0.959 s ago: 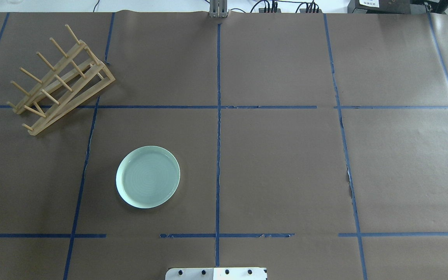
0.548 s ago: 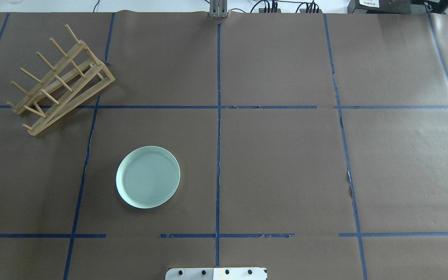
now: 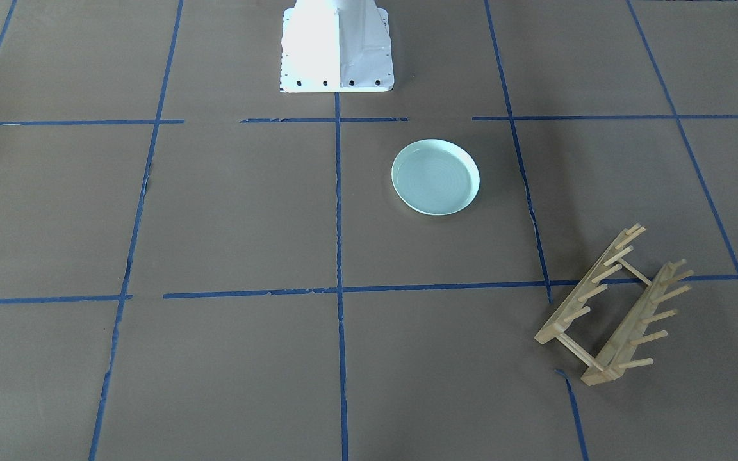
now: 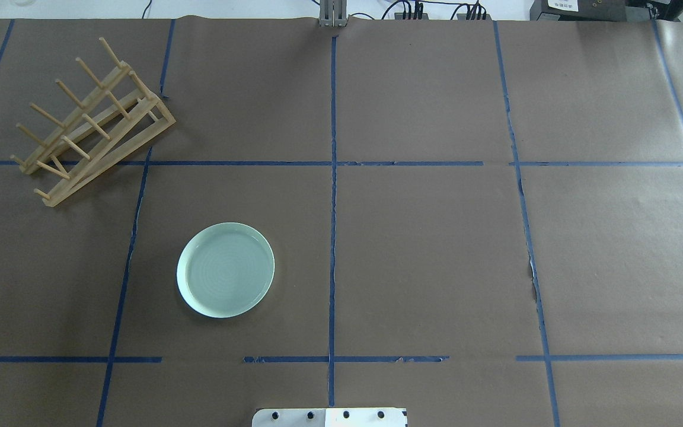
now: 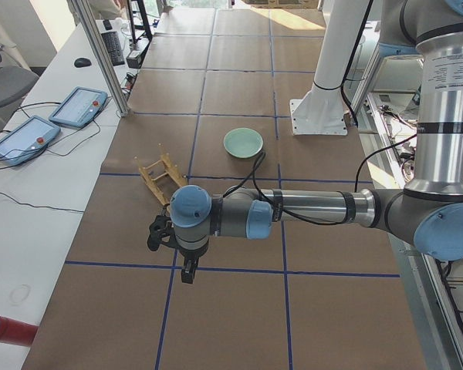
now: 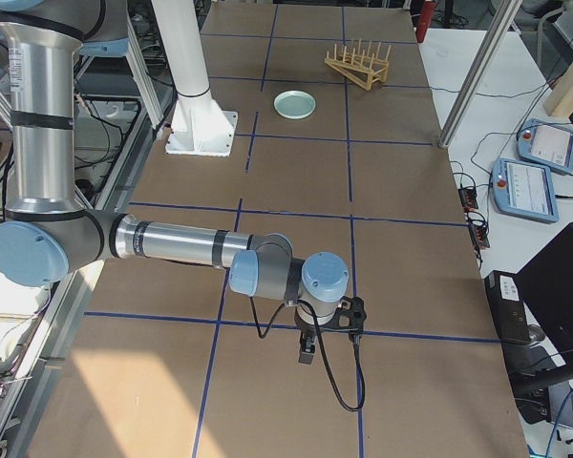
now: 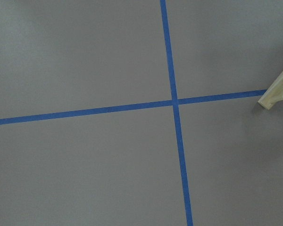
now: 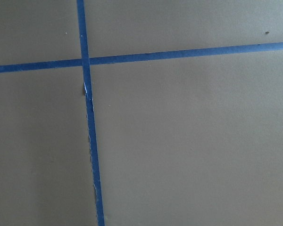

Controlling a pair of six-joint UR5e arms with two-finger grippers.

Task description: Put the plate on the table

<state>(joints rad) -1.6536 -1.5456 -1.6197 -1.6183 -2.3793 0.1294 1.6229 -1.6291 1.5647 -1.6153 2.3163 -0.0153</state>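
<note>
Left claw and right claw hang over the table, each well apart from the plate; whether they are wide or narrow cannot be told. That plate lies flat on the table, apart from the wooden rack.

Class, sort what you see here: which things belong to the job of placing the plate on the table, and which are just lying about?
Belong to the job:
plate, lying flat
table

Just lying about:
wooden peg rack
white robot base
</note>
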